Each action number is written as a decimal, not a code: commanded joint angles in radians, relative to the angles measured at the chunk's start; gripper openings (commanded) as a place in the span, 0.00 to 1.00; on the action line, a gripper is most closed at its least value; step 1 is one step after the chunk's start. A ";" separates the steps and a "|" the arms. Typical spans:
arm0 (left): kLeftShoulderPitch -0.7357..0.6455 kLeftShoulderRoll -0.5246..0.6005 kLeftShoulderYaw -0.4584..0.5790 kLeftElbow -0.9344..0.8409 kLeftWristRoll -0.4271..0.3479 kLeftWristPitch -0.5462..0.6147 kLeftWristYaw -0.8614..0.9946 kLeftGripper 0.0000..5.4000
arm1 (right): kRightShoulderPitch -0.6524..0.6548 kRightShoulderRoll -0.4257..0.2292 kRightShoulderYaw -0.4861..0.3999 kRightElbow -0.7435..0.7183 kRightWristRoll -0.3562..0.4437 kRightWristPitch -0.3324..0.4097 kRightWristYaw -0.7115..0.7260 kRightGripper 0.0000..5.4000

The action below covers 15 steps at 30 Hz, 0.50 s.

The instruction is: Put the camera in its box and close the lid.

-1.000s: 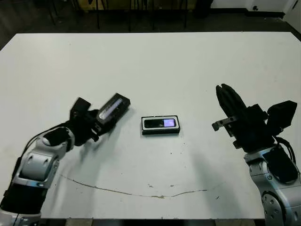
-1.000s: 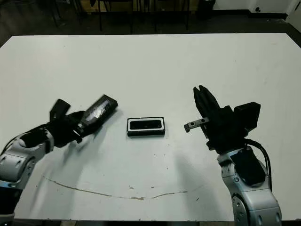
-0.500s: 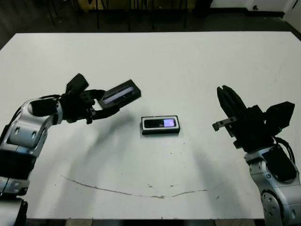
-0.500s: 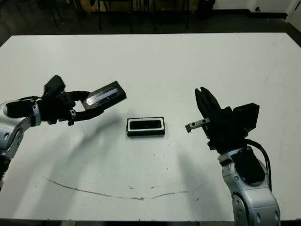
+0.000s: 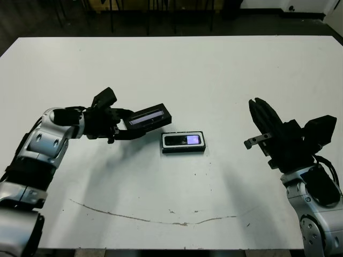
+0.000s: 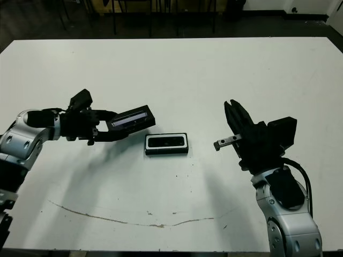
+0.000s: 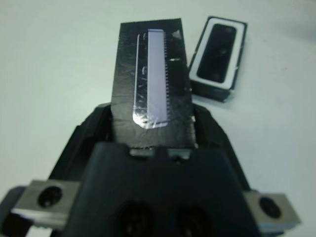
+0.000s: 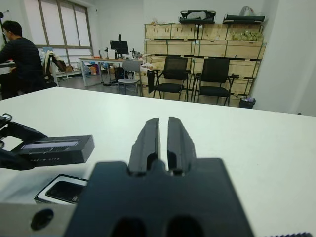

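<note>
Black and slim, the camera (image 5: 183, 140) lies inside the box (image 5: 183, 150), its small bluish screen facing up, near the middle of the white table (image 5: 177, 69). The box is uncovered. The lid (image 5: 149, 116), with its shiny window strip up, is held off the table just to the left of the box, tilted. The left gripper (image 5: 124, 127) is clamped on one end of the lid. Well apart to the right, the right gripper (image 5: 258, 107) hangs above the table, fingers pressed together on nothing. A person (image 8: 19, 57) sits beyond the table.
</note>
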 commanded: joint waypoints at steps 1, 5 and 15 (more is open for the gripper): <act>-0.009 -0.029 0.024 0.043 -0.028 0.013 -0.014 0.51 | 0.009 -0.010 -0.009 0.018 0.008 0.015 0.008 0.00; -0.022 -0.058 0.040 0.090 -0.061 0.012 -0.057 0.51 | 0.012 -0.012 -0.012 0.016 0.007 0.019 0.009 0.00; -0.061 -0.102 0.032 0.229 -0.078 0.022 -0.167 0.51 | 0.016 -0.013 -0.016 0.010 0.008 0.036 0.008 0.00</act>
